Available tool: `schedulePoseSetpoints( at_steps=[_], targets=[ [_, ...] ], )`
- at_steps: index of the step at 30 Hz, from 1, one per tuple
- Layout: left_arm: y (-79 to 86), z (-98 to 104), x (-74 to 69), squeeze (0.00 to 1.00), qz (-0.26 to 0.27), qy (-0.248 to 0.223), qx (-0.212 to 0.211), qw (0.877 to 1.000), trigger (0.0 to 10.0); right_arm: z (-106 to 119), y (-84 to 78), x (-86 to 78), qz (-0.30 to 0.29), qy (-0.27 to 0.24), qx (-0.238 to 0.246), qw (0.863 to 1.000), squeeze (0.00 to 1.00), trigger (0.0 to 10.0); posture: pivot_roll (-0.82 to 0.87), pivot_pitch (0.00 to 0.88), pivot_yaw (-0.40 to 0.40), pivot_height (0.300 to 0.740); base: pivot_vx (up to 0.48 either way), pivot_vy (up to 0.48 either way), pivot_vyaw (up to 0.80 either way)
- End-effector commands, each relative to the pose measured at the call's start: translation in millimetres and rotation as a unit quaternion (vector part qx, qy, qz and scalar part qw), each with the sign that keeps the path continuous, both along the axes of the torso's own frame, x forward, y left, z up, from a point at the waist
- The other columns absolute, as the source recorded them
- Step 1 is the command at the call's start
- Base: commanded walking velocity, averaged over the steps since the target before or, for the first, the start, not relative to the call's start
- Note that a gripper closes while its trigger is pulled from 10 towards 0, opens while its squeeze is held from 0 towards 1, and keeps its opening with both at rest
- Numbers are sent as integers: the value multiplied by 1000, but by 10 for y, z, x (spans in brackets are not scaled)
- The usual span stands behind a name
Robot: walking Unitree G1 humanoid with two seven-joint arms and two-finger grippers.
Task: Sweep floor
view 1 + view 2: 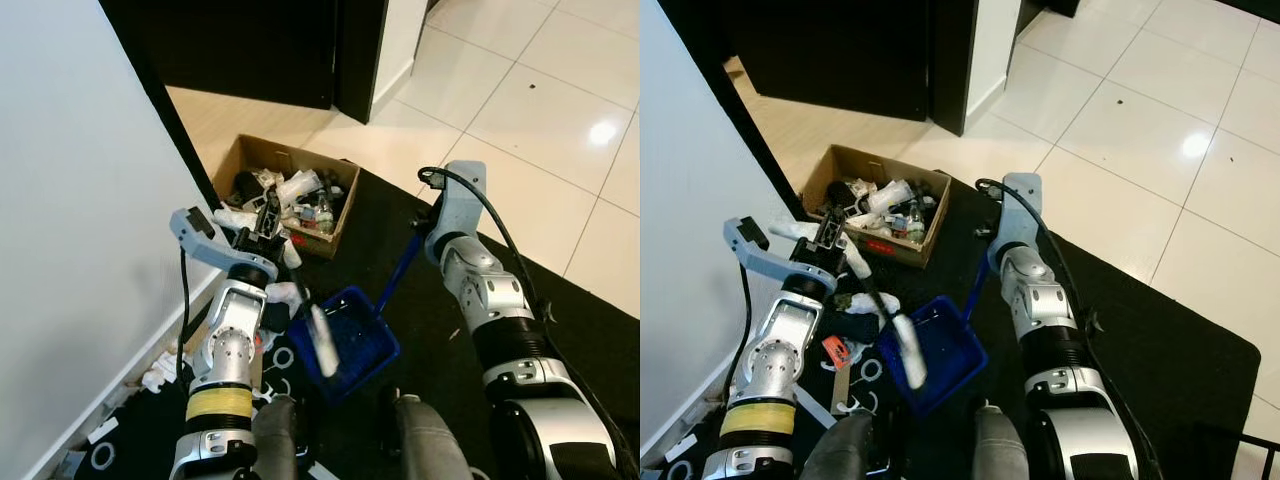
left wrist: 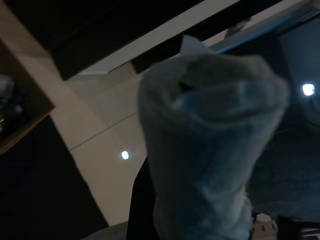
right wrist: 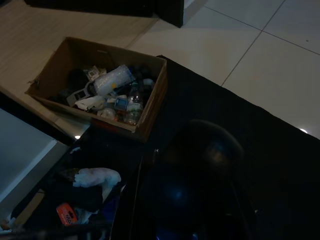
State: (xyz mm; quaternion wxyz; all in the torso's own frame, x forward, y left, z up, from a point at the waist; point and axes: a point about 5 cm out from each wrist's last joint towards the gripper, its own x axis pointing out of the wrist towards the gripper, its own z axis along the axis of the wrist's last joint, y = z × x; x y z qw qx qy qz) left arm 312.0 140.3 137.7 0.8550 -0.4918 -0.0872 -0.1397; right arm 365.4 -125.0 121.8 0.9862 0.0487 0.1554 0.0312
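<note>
Left end effector [image 1: 268, 238] clamped on brush [image 1: 322, 340], long axis slanting down-right into blue dustpan [image 1: 350, 340]. Right end effector [image 1: 425, 240] at dustpan's handle; finger state unclear. Litter [image 1: 160, 375] lies left, nearer left arm.

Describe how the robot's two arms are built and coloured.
Both are silver segmented metal with black joint rings. The left arm has a yellow band near its base, a grey-blue wrist bracket and a thin black cable. The right arm has a grey-blue wrist mount with a thick black cable looping down its side.

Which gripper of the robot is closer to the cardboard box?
Left. The left gripper is right at the near edge of the cardboard box; the right gripper is farther off, beside the box over the black mat.
</note>
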Motion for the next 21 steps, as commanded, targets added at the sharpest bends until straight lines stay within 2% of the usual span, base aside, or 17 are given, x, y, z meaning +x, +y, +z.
schedulePoseSetpoints(
  at_steps=[1,2,3,5,6,8,10,15,17,20,21],
  targets=[
    [-17,-4,-80,0,13,-2,-30,999,10000,-193,60,-77,12,40,23,999,0,10000,1,226,7,740,0,0,0],
    [92,42,-93,0,20,-12,-5,1000,10000,-200,57,-80,12,40,23,999,0,10000,10,226,9,740,0,0,0],
    [92,42,-93,0,20,-12,-5,1000,10000,-200,57,-80,12,40,23,999,0,10000,10,226,9,740,0,0,0],
    [374,131,-128,0,42,-28,77,996,10000,-215,60,-87,12,42,23,999,0,10000,15,226,10,740,0,0,0],
    [374,131,-128,0,42,-28,77,996,10000,-215,60,-87,12,42,23,999,0,10000,15,226,10,740,0,0,0],
    [722,255,-210,0,77,-41,169,982,10000,-227,76,-91,14,44,24,999,0,10000,30,231,14,740,0,0,0],
    [928,338,-295,0,99,-45,224,969,10000,-233,88,-94,15,45,25,999,0,10000,34,233,14,740,0,0,0],
    [1084,332,-406,0,115,-32,261,958,10000,-243,95,-99,15,46,25,998,0,10000,37,238,14,740,0,0,0],
    [1218,267,-482,0,134,-13,290,948,10000,-250,85,-104,15,47,24,998,0,10000,35,240,12,740,0,0,0],
    [1285,204,-513,0,141,0,309,941,10000,-255,76,-106,14,48,24,998,0,10000,35,240,11,740,0,0,0],
    [1388,32,-558,0,149,33,341,928,10000,-263,63,-108,13,49,22,998,0,10000,34,241,8,740,0,0,0]
  ],
)
